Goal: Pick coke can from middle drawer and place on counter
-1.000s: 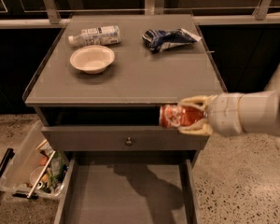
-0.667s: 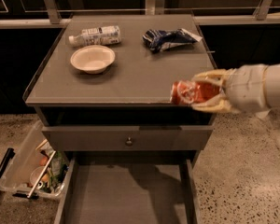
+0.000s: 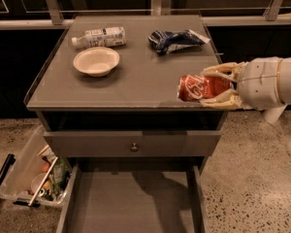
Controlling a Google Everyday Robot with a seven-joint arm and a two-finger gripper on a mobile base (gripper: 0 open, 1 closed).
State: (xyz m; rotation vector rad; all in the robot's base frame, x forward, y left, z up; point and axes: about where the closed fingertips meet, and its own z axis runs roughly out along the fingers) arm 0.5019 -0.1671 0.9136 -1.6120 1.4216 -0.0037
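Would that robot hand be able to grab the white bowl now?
Probably not: the gripper, at the front edge of the counter, is full with the coke can. Nothing stands between it and the bowl.

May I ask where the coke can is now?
The coke can lies sideways in the gripper, at the counter's front right corner, nearest the snack bag.

White Coca-Cola script runs along the coke can clamped in the gripper at the counter edge.
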